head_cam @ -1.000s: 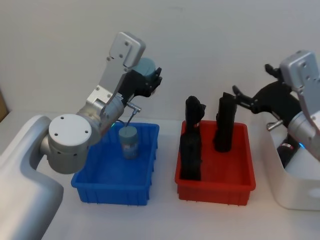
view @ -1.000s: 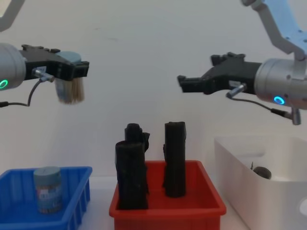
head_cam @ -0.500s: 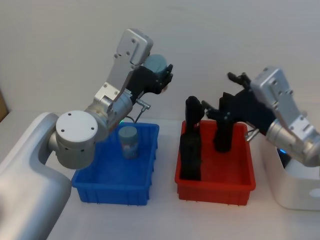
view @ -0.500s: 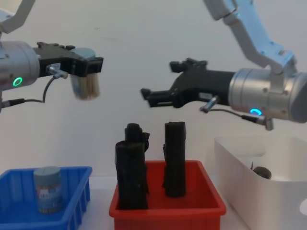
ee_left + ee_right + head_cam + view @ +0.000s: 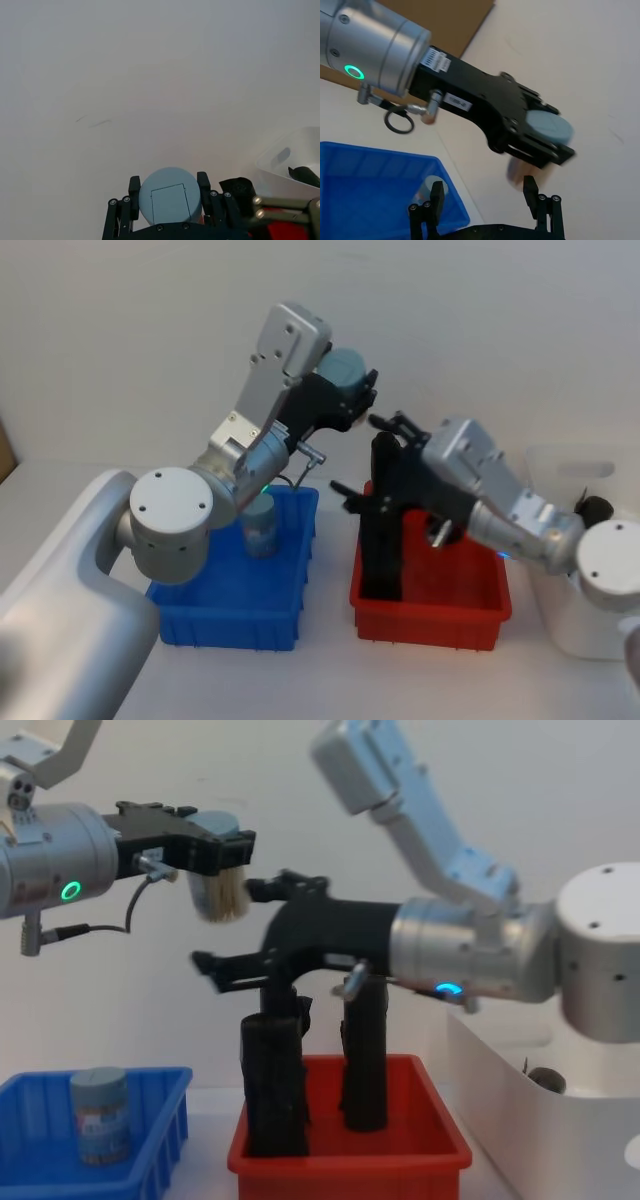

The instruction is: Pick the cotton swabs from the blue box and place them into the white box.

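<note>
the left end effector [image 5: 228,848] is gripping a cotton swabs tub [image 5: 222,896] in midair; the right end effector [image 5: 228,925] is gaping wide just beside it. another tub [image 5: 260,525] is standing in the blue box [image 5: 200,602].

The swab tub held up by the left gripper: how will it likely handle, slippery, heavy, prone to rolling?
The cotton swab tub looks light: the left gripper holds it aloft near its lid alone. Its smooth round wall is probably slippery, and it would likely roll if laid sideways.

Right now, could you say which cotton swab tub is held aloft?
The tub in the left gripper, midair; the other tub stands in the blue box.
</note>
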Controlling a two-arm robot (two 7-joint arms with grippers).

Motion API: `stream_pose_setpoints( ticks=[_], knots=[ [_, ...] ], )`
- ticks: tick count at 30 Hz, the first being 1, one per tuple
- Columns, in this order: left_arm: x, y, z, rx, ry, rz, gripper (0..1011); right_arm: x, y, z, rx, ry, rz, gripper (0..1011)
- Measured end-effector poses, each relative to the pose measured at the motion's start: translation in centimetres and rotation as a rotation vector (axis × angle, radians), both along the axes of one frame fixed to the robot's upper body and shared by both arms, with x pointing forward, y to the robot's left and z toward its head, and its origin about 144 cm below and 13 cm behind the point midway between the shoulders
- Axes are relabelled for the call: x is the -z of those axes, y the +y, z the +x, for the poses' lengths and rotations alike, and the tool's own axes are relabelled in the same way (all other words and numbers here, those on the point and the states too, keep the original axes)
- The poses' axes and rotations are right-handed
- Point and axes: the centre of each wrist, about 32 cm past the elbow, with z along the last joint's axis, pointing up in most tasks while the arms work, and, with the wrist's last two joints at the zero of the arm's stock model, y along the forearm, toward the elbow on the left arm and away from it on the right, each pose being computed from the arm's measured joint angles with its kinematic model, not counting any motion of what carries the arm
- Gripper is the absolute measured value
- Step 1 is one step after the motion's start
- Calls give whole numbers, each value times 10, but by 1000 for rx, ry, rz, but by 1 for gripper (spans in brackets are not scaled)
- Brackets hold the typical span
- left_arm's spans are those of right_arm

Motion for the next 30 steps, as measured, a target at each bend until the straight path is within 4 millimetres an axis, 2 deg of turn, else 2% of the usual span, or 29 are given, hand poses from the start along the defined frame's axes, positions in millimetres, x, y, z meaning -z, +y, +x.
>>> stream_pose_setpoints(
  ticks=[6, 14, 22, 30],
  knots=[
    [3, -6, -7, 15, -4, 7, 692, 6, 22, 6, -60, -8, -12, 1002],
    [8, -8, -17, -3, 8, 25, 692, 10, 33, 9, -55, -5, -3, 1001],
    [6, 0, -23, -56, 14, 75, 691, 10, 30, 11, -31, 5, -8, 1001],
    [-1, 9, -20, -94, -4, 115, 692, 9, 25, 7, -41, 16, -32, 1001]
  ],
)
